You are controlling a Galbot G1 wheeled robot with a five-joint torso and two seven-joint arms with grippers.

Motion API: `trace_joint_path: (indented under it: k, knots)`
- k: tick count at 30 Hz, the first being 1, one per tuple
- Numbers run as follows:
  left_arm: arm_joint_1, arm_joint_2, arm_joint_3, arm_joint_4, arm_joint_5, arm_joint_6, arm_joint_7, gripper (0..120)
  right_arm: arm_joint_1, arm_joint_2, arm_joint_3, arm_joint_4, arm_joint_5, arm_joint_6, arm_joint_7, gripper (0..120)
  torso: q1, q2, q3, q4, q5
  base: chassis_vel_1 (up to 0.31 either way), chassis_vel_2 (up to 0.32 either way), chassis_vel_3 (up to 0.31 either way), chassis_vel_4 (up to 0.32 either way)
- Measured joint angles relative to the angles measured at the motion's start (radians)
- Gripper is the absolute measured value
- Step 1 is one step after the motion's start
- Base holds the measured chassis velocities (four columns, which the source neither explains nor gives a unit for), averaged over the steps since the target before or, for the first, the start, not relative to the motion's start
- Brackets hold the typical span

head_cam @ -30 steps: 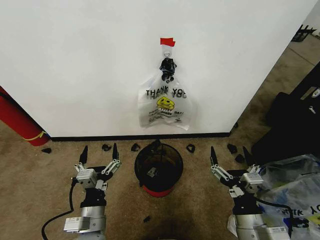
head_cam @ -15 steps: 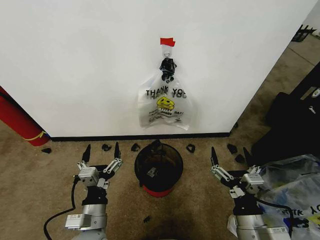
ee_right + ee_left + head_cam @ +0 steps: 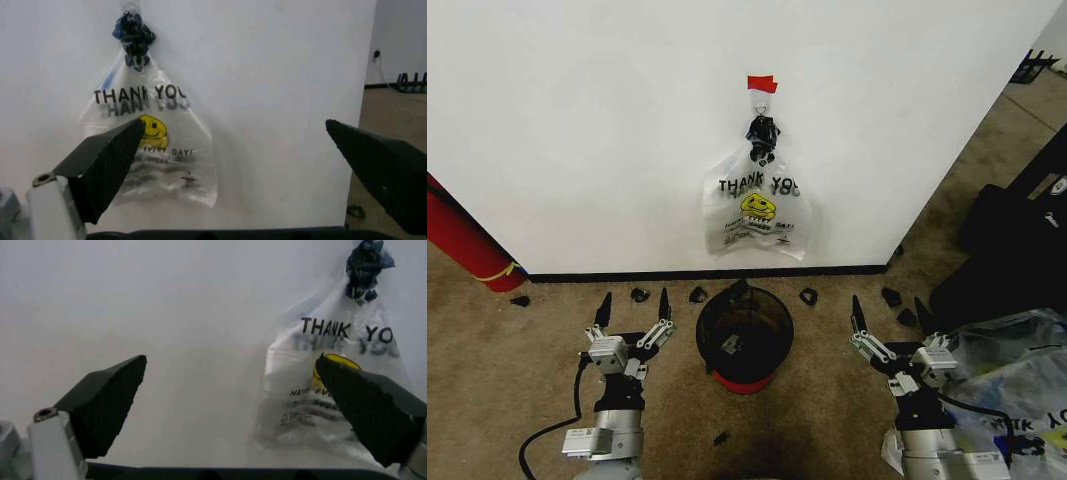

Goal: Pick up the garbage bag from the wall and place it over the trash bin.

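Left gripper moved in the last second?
Yes, slightly: the open left gripper has crept a bit toward the bin, which has stayed put.

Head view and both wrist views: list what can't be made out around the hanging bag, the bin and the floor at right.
- Hook, head view: too small; the dark knot hides how the bag hangs.
- Bag's small print, left wrist view: blurred, partly behind the left gripper finger.
- Bin inside, head view: a small pale object, too dark to identify.
- Clear plastic at right, head view: cut off by the edge.
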Motion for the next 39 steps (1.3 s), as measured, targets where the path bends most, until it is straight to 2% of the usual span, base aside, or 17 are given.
trace_joint_path:
  k: [39]
  knots:
    - [-0.006,0.012,-0.011,-0.010,-0.008,0.016,0.006,100,0.014,-0.016,-0.004,-0.028,-0.016,0.018,-0.021,100,0.000,0.000,0.000,0.0000,0.0000,0.000,0.000,0.000,0.000]
